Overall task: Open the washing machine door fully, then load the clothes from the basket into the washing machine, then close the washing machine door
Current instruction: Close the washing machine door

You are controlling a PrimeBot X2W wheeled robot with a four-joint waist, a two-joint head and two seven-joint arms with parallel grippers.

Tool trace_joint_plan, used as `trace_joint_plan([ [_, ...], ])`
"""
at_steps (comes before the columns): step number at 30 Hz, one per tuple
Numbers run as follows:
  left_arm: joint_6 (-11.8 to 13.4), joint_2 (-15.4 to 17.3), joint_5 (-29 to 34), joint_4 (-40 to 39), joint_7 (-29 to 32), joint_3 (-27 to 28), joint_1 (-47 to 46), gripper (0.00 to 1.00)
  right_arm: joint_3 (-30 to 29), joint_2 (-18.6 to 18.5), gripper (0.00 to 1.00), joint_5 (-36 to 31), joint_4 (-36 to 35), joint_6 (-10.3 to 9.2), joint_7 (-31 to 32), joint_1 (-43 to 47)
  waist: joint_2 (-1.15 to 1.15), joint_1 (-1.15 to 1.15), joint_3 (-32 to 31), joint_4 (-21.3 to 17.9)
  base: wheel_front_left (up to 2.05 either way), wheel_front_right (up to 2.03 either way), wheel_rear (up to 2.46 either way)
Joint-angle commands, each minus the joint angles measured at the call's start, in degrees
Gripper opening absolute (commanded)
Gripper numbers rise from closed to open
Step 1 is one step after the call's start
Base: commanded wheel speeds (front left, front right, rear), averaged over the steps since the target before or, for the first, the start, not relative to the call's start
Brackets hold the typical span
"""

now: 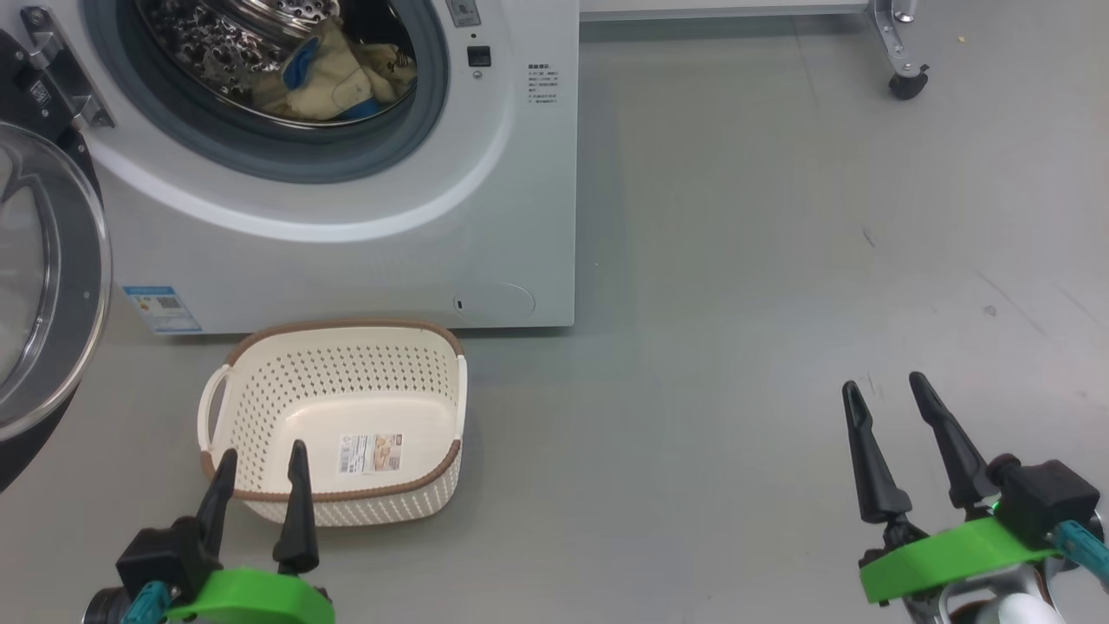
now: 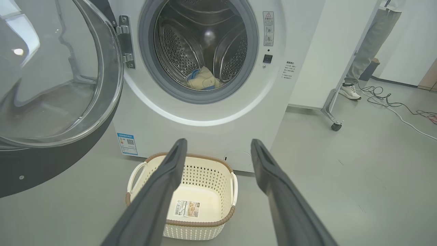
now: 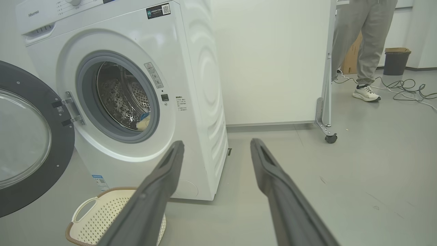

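Crumpled cream-yellow clothes (image 1: 333, 82), blue-patched, in drum (image 1: 199, 43)

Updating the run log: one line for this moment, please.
door: open | clothes: in drum | basket: empty | left hand: open | right hand: open

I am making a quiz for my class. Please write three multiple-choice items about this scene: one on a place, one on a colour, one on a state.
1. Where are the clothes? A. in the basket B. in the drum C. on a chair
2. What colour is the basket rim? A. brown B. blue C. black
3. How is the washing machine door? A. shut B. swung open C. taken off
Answers: 1 B, they lie inside the steel drum; 2 A, a brown band tops cream walls; 3 B, it hangs open on its hinge.
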Motion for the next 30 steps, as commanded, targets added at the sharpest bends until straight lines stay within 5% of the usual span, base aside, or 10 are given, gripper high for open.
trace_joint_plan([
  [1, 0.2, 0.8, 0.6, -1.7, -0.8, 2.7, -2.3, 1.0, 1.1, -0.5, 1.0, 0.1, -1.8, -0.16, -0.6, -2.6, 0.0, 0.0, 0.1, 0.0, -0.38, 0.38, 0.0],
  [30, -0.4, 0.0, 1.0, -1.4, -0.8, 2.1, -2.2, 1.0, 1.6, -1.0, 1.0, 0.0, -1.4, -0.16, -0.6, -3.0, 0.0, 0.0, -0.4, -0.2, -0.01, 0.01, 0.0],
])
